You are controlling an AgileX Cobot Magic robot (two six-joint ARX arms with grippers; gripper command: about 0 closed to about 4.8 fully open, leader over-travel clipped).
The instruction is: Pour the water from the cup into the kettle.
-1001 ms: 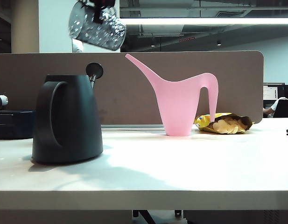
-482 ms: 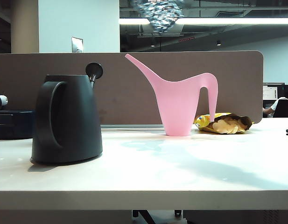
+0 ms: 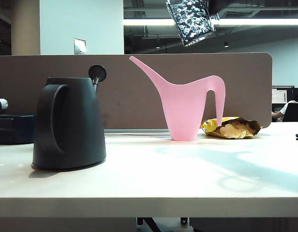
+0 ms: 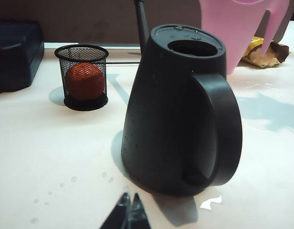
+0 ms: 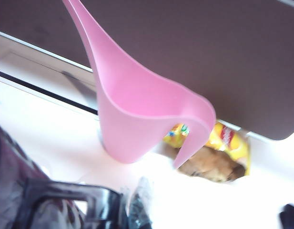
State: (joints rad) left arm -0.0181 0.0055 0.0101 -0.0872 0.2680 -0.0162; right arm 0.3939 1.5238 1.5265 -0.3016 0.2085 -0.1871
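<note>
The black kettle (image 3: 69, 123) stands on the left of the white table, its top opening uncovered (image 4: 192, 47). The dimpled glass cup (image 3: 191, 21) hangs high at the exterior view's top edge, above the pink watering can and far to the right of the kettle, slightly tilted. My right gripper (image 5: 127, 210) is shut on the cup's thin handle (image 5: 70, 198), with the cup's body (image 5: 18, 191) beside it. My left gripper (image 4: 129, 210) rests shut, low over the table just in front of the kettle's base, holding nothing.
A pink long-spouted watering can (image 3: 187, 106) stands mid-table with an open chip bag (image 3: 233, 128) behind it. A black mesh pot holding an orange ball (image 4: 84, 76) and a dark box (image 4: 15, 52) lie beyond the kettle. Water drops (image 4: 70, 180) dot the table.
The cup swung from above the kettle's opening across to the right, over the pink can, and turned back from its steep pouring tilt toward upright. The left gripper stayed still.
</note>
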